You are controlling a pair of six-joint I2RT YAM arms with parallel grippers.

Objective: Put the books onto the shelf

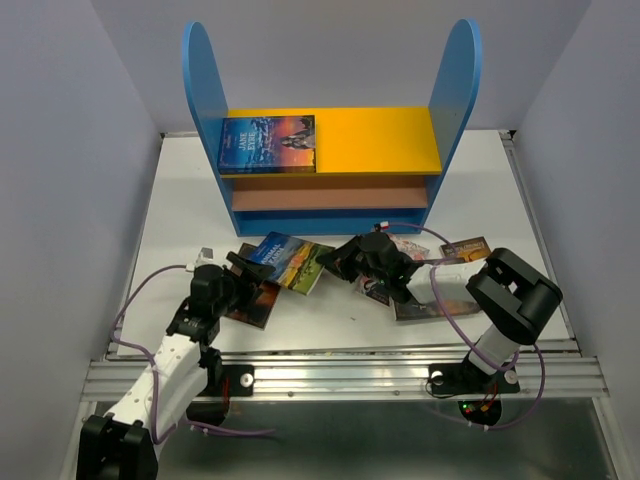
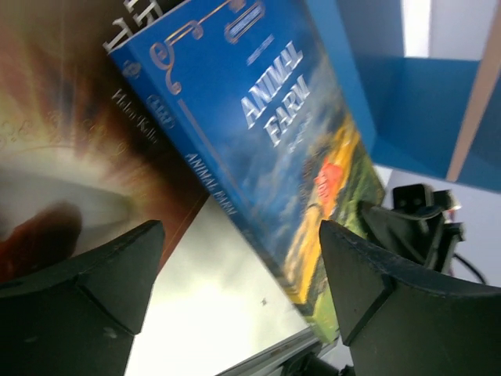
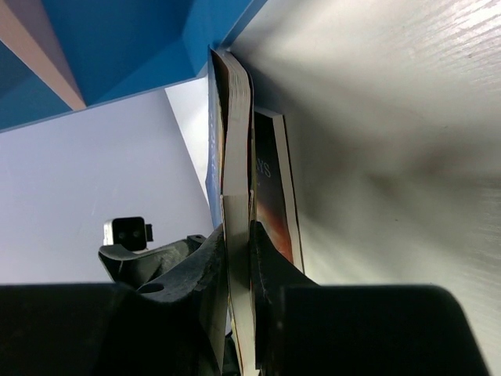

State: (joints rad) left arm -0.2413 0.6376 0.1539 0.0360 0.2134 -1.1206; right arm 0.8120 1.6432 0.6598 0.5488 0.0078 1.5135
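Left gripper (image 1: 246, 276) is nearest, jaws spread wide, nothing between them. It sits low over the table (image 1: 180, 225) at the left corner of Animal Farm (image 1: 288, 262). Its wrist cam shows the blue cover is tilted up off the table, its far end overlapping a brown book (image 2: 70, 157), with bare table under the near end. Right gripper (image 1: 336, 258) is clamped on the opposite edge of Animal Farm. Right wrist cam shows the jaws nearly together on the page block, book seen edge-on, and the brown book lying flat just beside it. The top cam shows that pinch too. Only the top cam shows the loose books (image 1: 425, 305) under and beside the right arm: one dark, one brown by the far right, one pale near the shelf foot, titles too small to read. The shelf (image 1: 205, 120) is farthest, upright at the back of the table. Jane Eyre (image 1: 267, 145) lies flat on the left of the top board (image 1: 375, 140), touching the left panel. Both wrist cams catch only blue panel and a strip of the brown board.
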